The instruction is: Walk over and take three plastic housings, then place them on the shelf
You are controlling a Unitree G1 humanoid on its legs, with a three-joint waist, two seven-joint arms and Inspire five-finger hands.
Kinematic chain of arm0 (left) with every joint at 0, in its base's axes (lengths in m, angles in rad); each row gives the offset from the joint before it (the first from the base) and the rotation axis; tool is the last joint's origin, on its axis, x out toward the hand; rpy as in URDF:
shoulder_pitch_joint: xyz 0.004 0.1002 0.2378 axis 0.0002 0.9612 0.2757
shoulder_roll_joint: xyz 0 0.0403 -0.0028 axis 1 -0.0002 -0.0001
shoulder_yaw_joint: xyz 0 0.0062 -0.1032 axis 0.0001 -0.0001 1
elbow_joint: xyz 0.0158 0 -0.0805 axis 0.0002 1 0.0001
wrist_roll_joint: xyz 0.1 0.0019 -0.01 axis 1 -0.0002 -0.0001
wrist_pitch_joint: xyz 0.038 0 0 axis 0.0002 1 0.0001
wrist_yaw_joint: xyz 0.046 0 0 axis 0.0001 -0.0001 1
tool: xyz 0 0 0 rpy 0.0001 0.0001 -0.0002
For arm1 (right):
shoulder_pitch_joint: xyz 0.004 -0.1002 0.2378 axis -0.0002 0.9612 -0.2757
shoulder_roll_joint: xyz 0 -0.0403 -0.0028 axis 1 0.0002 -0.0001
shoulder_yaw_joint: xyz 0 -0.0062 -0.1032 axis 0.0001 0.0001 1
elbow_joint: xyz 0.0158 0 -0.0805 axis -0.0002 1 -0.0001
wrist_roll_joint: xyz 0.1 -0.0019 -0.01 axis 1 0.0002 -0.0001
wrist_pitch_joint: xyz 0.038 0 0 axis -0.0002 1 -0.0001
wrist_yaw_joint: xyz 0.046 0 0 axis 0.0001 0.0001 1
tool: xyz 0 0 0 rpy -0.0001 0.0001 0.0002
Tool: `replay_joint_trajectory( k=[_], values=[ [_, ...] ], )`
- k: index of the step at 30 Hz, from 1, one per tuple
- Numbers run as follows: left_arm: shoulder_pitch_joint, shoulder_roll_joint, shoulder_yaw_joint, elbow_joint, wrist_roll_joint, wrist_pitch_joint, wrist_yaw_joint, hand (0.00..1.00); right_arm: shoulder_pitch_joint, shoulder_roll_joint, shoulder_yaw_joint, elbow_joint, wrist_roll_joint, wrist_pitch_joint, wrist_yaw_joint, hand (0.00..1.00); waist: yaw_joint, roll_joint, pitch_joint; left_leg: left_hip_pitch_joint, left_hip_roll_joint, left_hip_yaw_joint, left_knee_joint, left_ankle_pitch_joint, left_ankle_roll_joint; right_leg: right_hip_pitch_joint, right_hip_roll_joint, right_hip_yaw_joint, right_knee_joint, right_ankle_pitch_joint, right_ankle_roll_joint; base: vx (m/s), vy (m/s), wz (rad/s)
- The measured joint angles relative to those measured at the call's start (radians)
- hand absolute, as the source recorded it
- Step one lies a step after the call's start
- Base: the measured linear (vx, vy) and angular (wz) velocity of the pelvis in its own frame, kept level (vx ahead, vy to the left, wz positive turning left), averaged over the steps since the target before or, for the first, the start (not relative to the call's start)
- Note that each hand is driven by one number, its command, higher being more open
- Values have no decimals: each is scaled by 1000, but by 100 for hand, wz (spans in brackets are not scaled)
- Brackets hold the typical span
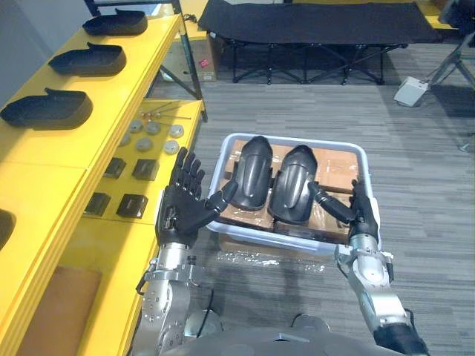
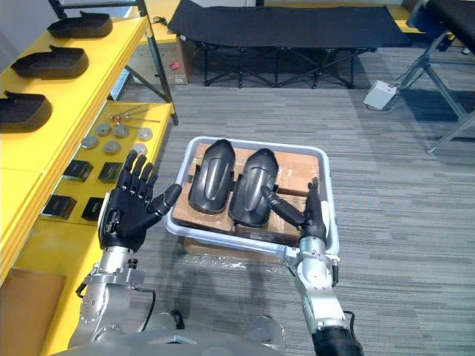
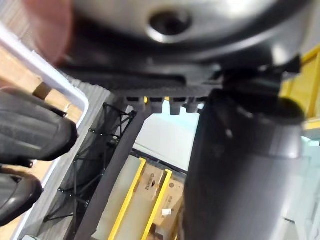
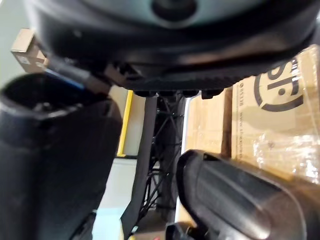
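Two black plastic housings lie side by side in a white bin lined with cardboard, the left housing and the right housing. My left hand is open at the bin's left edge, fingers spread upward and thumb reaching towards the left housing. At the bin's right rim my right hand stands open with straight fingers, its thumb over the right housing's right side. The right wrist view has that housing close below the palm. Four more housings rest on top of the yellow shelf at the left.
The shelf's lower level holds metal discs and small black blocks. A black folding cot stands across the back, and a white box lies on the grey carpet at the right. The bin sits on a cardboard box.
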Motion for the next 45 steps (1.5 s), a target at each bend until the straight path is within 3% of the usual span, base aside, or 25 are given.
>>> replay_joint_trajectory(
  k=[4, 8, 12, 22, 26, 27, 30, 33, 36, 39, 45],
  values=[
    [-25, 17, 53, -8, -1, 0, -12, 100, -230, -76, -112, 207, 1, 43, -175, 100, 33, -8, 70, -73, -26, -41, 27, 7, 17, -13, -21, -39, -48, 53, 8, -120, 92, 25],
    [-25, 30, 85, -8, -7, 0, -12, 100, -344, -183, -135, 244, 1, 73, -228, 100, 60, -9, 157, -151, -30, -69, 76, 14, 28, -42, -22, -63, -68, 71, 9, -149, 42, 17],
    [-20, 32, 77, -8, -15, 0, -22, 100, -411, -231, -129, 325, 2, 86, -227, 100, 80, -13, 201, -221, -30, -86, 116, 17, 31, -80, -16, -81, -75, 76, 10, -127, 0, 8],
    [-82, 34, 44, 136, -87, -5, -36, 100, -611, -325, -9, 645, 4, 109, -99, 100, 113, 0, 275, -345, -29, -118, 163, 35, 47, -161, -10, -101, -75, 108, 3, -72, 10, 7],
    [-115, 34, 7, 207, -87, -5, -14, 100, -716, -385, 24, 746, 4, 106, -86, 100, 139, 27, 300, -402, -31, -136, 173, 50, 52, -200, -10, -117, -75, 119, -1, -66, 6, 11],
    [-119, 32, -7, 222, -86, -7, -10, 100, -757, -399, 42, 763, 4, 106, -87, 0, 143, 37, 306, -419, -31, -142, 172, 57, 54, -213, -12, -124, -75, 123, -2, -72, 8, 13],
    [-138, 31, -40, 272, -86, -9, 0, 100, -823, -444, 87, 782, 3, 117, -106, 0, 163, 56, 316, -436, -37, -144, 157, 76, 56, -234, -16, -130, -75, 130, -4, -57, 3, 8],
    [-137, 30, -44, 283, -87, -14, 0, 100, -867, -485, 125, 794, 1, 186, -125, 0, 164, 56, 316, -447, -44, -151, 135, 96, 56, -249, -20, -137, -75, 131, -6, -49, -7, 9],
    [-138, 31, -45, 284, -89, -36, 0, 100, -877, -525, 136, 811, -4, 212, -98, 0, 163, 57, 316, -446, -45, -152, 132, 101, 55, -248, -19, -137, -74, 131, -7, -54, -2, 1],
    [-138, 31, -45, 283, -95, -50, -1, 100, -879, -540, 175, 818, -111, 235, -77, 0, 159, 60, 318, -437, -44, -151, 118, 111, 52, -248, -18, -137, -74, 132, -9, -42, -9, -1],
    [-132, 31, -41, 264, -129, -50, -5, 100, -877, -531, 210, 823, -157, 279, -2, 0, 161, 69, 322, -377, -39, -143, 65, 133, 43, -216, -14, -134, -75, 129, -15, -6, -3, -1]
  ],
)
